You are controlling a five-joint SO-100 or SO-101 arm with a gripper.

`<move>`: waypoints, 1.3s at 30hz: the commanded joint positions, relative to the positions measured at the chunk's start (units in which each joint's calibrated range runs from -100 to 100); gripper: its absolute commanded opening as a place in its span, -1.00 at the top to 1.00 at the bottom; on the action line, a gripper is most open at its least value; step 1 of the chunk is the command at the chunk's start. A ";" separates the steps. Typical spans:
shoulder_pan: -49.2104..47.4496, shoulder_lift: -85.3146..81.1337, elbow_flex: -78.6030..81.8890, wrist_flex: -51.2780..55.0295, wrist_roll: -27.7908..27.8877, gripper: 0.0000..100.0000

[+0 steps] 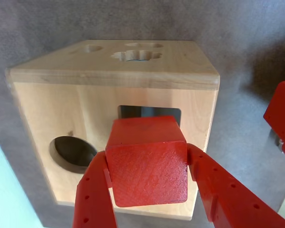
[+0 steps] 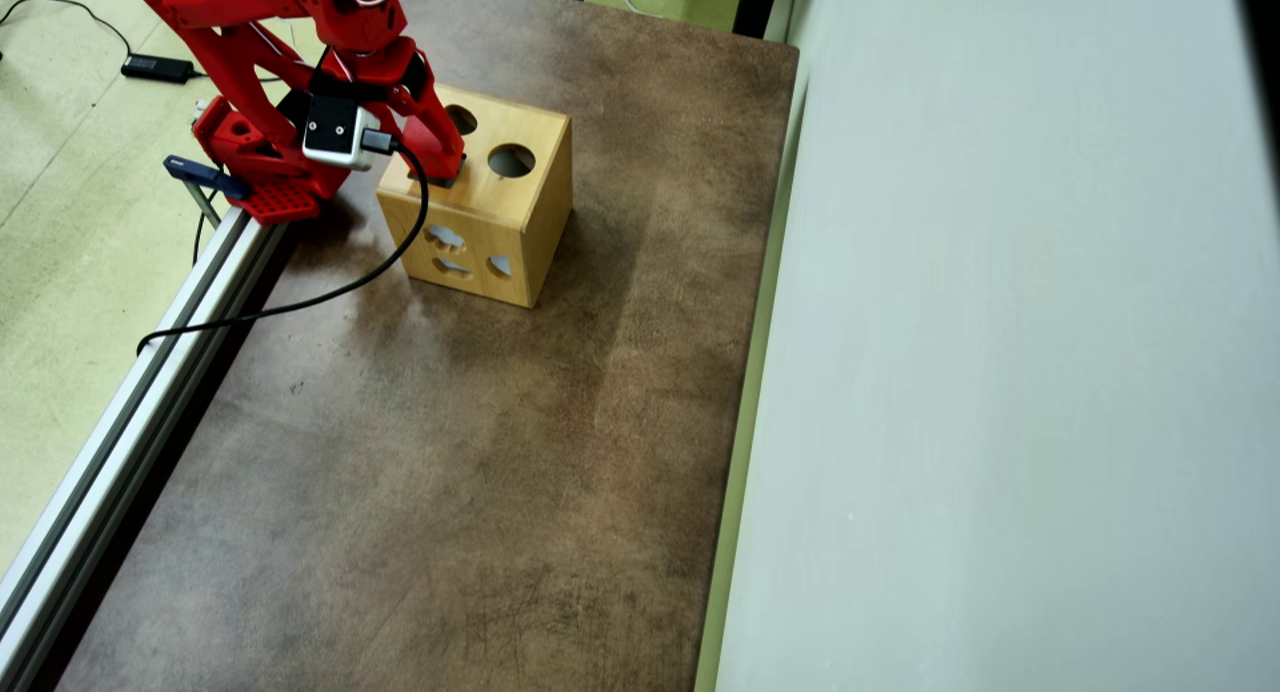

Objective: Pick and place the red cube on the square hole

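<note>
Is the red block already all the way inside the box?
No, in the wrist view the red block is clamped between the gripper fingers, in front of the square hole of the wooden box.

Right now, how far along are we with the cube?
Pickup looks done: the gripper holds the red cube between its fingers. In hand: the cube sits at the square hole of the wooden box, partly covering it. Left: pushing it in and letting go.
</note>
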 commanded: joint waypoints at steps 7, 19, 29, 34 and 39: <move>0.55 0.49 0.69 -0.87 -0.05 0.97; 4.79 0.66 0.69 -0.87 -0.05 0.97; 4.19 5.16 2.12 -0.95 0.00 0.97; 4.19 8.21 2.21 -0.95 0.00 0.97; 4.19 9.91 2.21 -0.95 0.00 0.97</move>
